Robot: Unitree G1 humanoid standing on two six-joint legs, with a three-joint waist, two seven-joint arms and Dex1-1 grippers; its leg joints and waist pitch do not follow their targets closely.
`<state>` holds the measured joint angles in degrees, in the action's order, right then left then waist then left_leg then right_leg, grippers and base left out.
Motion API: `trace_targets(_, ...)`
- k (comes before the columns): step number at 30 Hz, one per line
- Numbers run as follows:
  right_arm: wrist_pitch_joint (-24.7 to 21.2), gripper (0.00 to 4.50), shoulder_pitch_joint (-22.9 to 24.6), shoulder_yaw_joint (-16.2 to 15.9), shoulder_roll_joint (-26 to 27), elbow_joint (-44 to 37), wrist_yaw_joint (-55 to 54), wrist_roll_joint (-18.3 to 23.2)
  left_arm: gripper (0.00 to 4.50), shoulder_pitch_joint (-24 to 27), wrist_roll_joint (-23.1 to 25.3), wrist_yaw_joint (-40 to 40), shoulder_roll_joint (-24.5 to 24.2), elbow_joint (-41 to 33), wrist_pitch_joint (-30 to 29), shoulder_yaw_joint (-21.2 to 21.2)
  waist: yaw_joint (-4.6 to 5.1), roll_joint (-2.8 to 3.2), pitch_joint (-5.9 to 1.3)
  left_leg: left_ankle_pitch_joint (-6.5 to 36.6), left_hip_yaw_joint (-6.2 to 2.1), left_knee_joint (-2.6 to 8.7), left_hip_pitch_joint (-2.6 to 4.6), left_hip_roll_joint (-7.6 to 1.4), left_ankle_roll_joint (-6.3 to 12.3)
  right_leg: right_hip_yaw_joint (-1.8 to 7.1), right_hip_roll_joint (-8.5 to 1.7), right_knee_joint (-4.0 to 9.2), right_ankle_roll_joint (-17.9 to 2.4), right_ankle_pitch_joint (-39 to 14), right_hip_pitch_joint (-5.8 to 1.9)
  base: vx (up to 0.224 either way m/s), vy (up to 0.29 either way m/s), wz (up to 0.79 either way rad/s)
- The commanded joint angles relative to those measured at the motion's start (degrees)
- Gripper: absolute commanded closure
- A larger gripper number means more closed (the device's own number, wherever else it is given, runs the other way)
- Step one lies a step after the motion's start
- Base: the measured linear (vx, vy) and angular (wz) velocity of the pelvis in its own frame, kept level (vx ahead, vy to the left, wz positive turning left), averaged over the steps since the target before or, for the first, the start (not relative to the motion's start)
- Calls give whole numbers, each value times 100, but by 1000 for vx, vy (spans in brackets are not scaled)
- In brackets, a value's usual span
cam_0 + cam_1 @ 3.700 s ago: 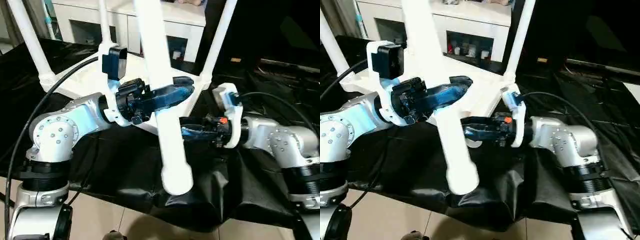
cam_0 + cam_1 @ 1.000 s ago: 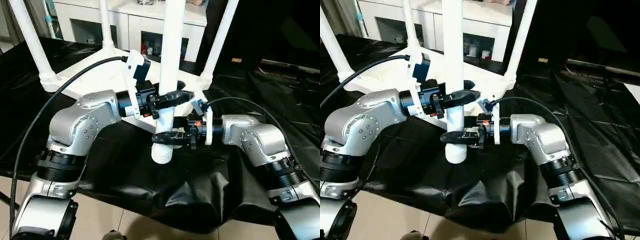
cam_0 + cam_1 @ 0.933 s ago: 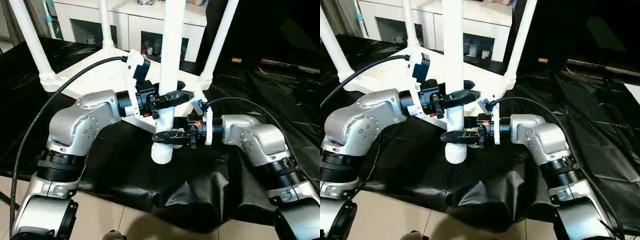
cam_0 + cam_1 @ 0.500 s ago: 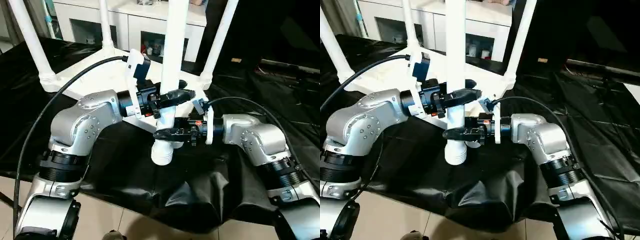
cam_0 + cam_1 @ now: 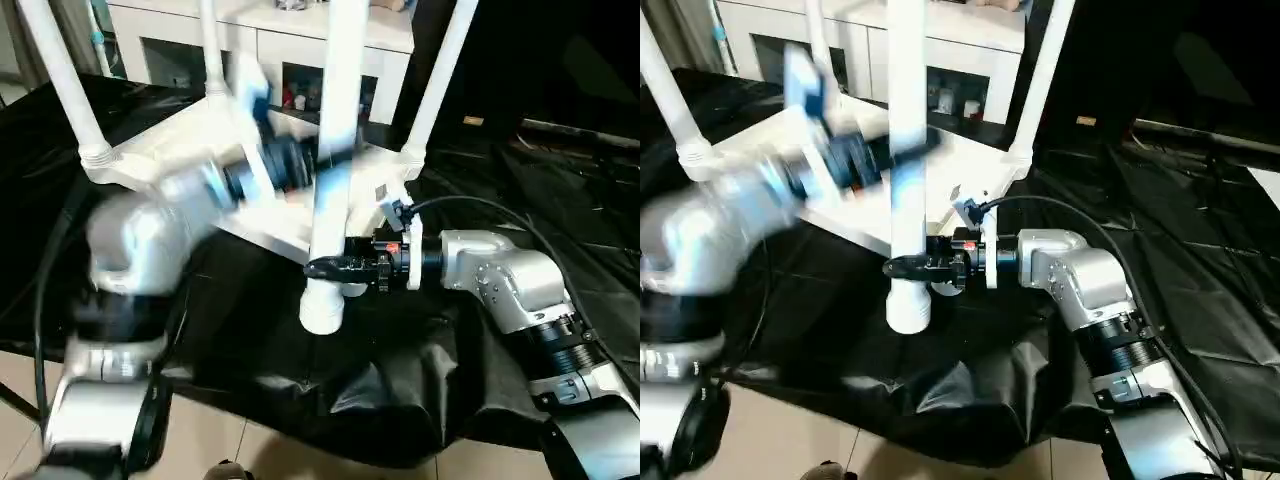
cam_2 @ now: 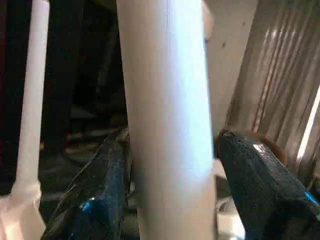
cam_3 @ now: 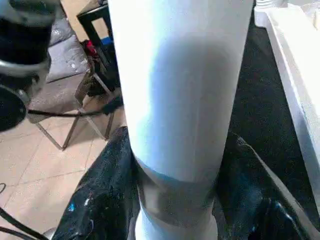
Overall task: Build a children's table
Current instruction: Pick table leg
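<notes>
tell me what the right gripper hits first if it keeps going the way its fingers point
The loose leg: the right gripper already has a finger on each side of it, near its lower end, so it would likely press straight against that tube.

2 head eyes look down-forward; 2 wrist cameras sit close — all share the upright leg (image 5: pixel 335 150).

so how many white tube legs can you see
4. Three long white plastic tube legs stand in the upturned white tabletop's corner sockets: far left, back, right. The fourth is in front, upright, with the right gripper on its lower end.
</notes>
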<state>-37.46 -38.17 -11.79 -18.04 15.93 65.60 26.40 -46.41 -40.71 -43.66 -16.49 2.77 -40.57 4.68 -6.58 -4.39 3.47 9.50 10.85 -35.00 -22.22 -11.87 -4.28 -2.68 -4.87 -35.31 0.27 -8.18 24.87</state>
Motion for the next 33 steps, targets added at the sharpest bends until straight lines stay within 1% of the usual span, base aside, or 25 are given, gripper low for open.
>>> trace_targets(1, 133, 265, 11, -35, -47, -2, 32, -72, 150, -158, -220, -54, -5, 87, -95, 107, -18, 58, -443, 1344, -50, 416, 105, -60, -289, 137, -234, 375, -835, -1821, -332, 0, 0, 0)
trace_targets(2, 142, 265, 9, -32, -43, 7, 29, -79, 178, -163, -240, -76, -29, 96, -152, 107, -17, 61, -447, 1322, -54, 419, 106, -62, -284, 134, -226, 367, -858, -1747, -336, 0, 0, 0)
trace_targets(4, 154, 265, 3, -23, -35, 21, 28, -88, 184, -168, -250, -63, -38, 111, -246, 120, -12, 65, -446, 1343, -50, 421, 111, -66, -285, 136, -221, 359, -903, -1666, -334, 0, 0, 0)
trace_targets(6, 161, 265, 1, -20, -33, 27, 29, -93, 190, -169, -236, -52, -35, 119, -271, 125, -13, 62, -449, 1333, -48, 417, 112, -64, -279, 137, -221, 361, -907, -1637, -337, 0, 0, 0)
trace_targets(7, 178, 265, -2, -19, -30, 37, 25, -105, 212, -144, -205, -75, -44, 117, -327, 89, -14, 66, -447, 1335, -49, 422, 115, -68, -279, 137, -224, 358, -914, -1636, -339, 0, 0, 0)
trace_targets(8, 220, 265, -1, -35, -40, 42, 31, -154, 224, -95, -176, -90, -43, 100, -415, 26, -13, 64, -443, 1357, -50, 425, 113, -69, -285, 136, -226, 365, -908, -1680, -339, 0, 0, 0)
trace_targets(9, 227, 265, -1, -38, -42, 44, 34, -161, 228, -87, -172, -97, -50, 96, -422, 6, -15, 63, -442, 1381, -47, 422, 121, -69, -290, 138, -228, 371, -900, -1719, -331, 0, 0, 0)
trace_targets(10, 247, 265, -5, -45, -46, 52, 43, -181, 241, -67, -160, -121, -75, 87, -442, -57, -18, 64, -444, 1381, -51, 422, 119, -69, -290, 138, -231, 369, -888, -1738, -339, 0, 0, 0)
trace_targets(11, 247, 265, -5, -45, -46, 52, 43, -181, 241, -67, -160, -121, -75, 87, -442, -57, -18, 64, -442, 1378, -51, 425, 116, -70, -289, 138, -231, 371, -888, -1739, -340, 0, 0, 0)
trace_targets(13, 271, 265, -18, -46, -44, 77, 51, -192, 268, -51, -124, -148, -148, 92, -496, -163, -14, 59, -442, 1384, -54, 427, 116, -71, -288, 136, -228, 369, -883, -1743, -337, 0, 0, 0)
trace_targets(15, 290, 265, -33, -39, -41, 102, 59, -208, 273, -59, -129, -120, -168, 115, -550, -175, -13, 65, -440, 1392, -53, 426, 116, -70, -292, 138, -230, 370, -884, -1752, -338, 0, 0, 0)
trace_targets(18, 334, 265, -51, -27, -35, 129, 64, -247, 282, -93, -118, -87, -165, 155, -558, -125, -14, 59, -440, 1388, -53, 426, 115, -70, -295, 138, -230, 371, -886, -1759, -338, 0, 0, 0)
trace_targets(21, 427, 265, -77, -15, -23, 165, 7, -310, 285, -147, -80, -51, -162, 210, -471, -35, -15, 61, -443, 1377, -51, 424, 117, -70, -294, 139, -231, 372, -891, -1728, -336, 0, 0, 0)
trace_targets(22, 439, 266, -85, -11, -18, 176, -19, -322, 285, -155, -73, -58, -169, 218, -449, -34, -13, 51, -442, 1373, -51, 424, 116, -72, -293, 139, -232, 371, -892, -1726, -336, 0, 0, 0)
trace_targets(23, 440, 210, -95, -8, -15, 188, -31, -325, 285, -161, -70, -62, -175, 223, -435, -32, -13, 56, -441, 1375, -50, 425, 116, -70, -289, 138, -232, 372, -894, -1735, -335, 0, 0, 0)
trace_targets(24, 424, 210, -114, -6, -14, 205, -27, -319, 285, -169, -74, -67, -184, 227, -429, -28, -11, 54, -448, 1356, -49, 420, 117, -68, -284, 139, -230, 364, -903, -1707, -338, 0, 0, 0)
trace_targets(27, 394, 180, -181, -10, -23, 243, 63, -295, 285, -187, -101, -85, -192, 224, -432, -20, -8, 46, -442, 1330, -48, 423, 112, -71, -267, 141, -230, 362, -905, -1701, -342, 0, 0, 0)
trace_targets(29, 508, 161, -189, -46, -31, 231, 104, -355, 285, -184, -125, -114, -177, 219, -436, -6, -8, 49, -444, 1318, -46, 419, 113, -72, -270, 142, -234, 361, -906, -1685, -339, 0, 0, 0)
trace_targets(30, 524, 161, -187, -52, -31, 231, 123, -363, 285, -182, -133, -118, -172, 222, -437, -1, -6, 39, -445, 1312, -44, 418, 110, -71, -268, 142, -233, 361, -905, -1682, -342, 0, 0, 0)
trace_targets(33, 549, 156, -181, -89, -37, 225, 196, -358, 285, -182, -154, -142, -168, 239, -423, 5, -9, 49, -442, 1320, -45, 421, 112, -72, -260, 142, -231, 363, -910, -1702, -340, 0, 0, 0)
